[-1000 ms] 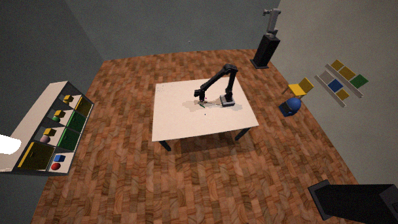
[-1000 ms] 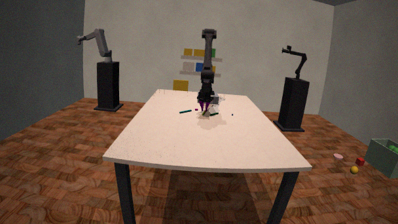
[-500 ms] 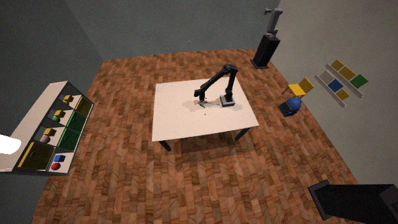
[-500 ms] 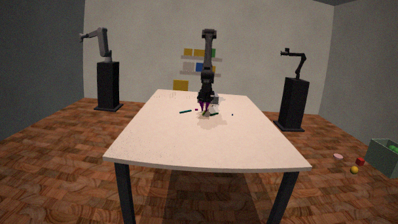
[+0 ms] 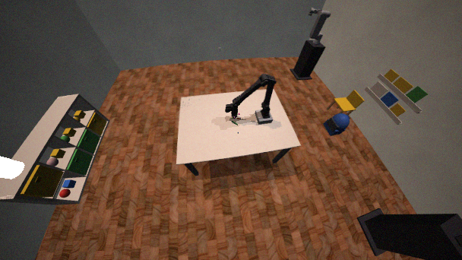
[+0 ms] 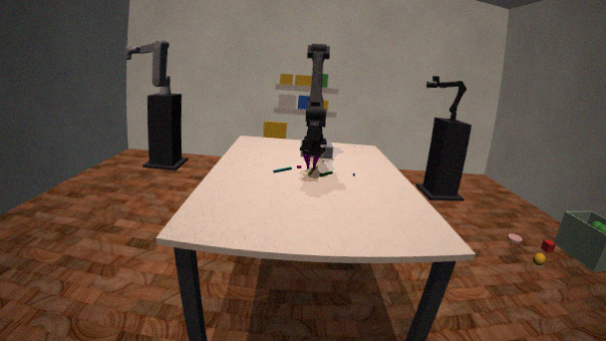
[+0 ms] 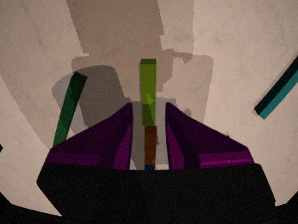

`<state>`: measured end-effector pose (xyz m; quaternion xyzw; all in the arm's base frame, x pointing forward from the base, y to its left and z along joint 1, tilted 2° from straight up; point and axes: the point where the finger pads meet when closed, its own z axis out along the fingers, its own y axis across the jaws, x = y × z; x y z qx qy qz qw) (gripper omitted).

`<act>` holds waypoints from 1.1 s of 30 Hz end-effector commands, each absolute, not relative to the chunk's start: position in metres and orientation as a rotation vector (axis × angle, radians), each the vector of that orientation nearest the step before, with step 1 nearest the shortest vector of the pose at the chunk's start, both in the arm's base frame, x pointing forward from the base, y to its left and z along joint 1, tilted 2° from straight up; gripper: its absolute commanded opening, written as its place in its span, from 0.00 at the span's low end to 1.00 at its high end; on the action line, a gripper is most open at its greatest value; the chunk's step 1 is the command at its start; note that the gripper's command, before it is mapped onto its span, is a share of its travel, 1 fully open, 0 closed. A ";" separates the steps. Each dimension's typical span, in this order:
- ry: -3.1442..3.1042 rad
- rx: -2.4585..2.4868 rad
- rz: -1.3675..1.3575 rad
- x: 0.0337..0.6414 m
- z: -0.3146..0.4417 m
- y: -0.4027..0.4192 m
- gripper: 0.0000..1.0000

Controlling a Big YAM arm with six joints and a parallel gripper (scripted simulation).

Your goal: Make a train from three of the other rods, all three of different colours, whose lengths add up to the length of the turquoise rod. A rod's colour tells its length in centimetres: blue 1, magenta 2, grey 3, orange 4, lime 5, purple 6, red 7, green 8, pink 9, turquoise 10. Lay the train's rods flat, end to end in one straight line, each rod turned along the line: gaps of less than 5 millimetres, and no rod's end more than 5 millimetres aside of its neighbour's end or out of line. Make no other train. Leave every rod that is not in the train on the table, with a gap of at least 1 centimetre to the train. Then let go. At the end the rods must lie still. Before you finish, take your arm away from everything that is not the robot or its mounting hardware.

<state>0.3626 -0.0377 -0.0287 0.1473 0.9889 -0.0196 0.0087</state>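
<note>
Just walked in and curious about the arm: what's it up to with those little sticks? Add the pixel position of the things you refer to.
The gripper (image 5: 234, 117) (image 6: 312, 168) (image 7: 149, 110) stands partly open, holding nothing, above a row of lime (image 7: 148, 90), orange (image 7: 150, 142) and blue (image 7: 149, 167) rods, apparently the train. The green (image 5: 235, 123) (image 6: 326, 173) (image 7: 69, 110) and turquoise (image 6: 282, 170) (image 7: 277, 95) rods lie apart from it.

In the wrist view we see 1 lime rod (image 7: 148, 90) at 12 o'clock, green (image 7: 69, 110) at 10, turquoise (image 7: 277, 92) at 2, orange (image 7: 150, 145) at 6.
</note>
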 end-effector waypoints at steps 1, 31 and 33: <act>3.061 0.460 -0.060 0.380 -0.022 -0.044 0.23; 3.061 0.460 -0.060 0.382 -0.022 -0.044 0.23; 3.061 0.460 -0.060 0.382 -0.022 -0.044 0.23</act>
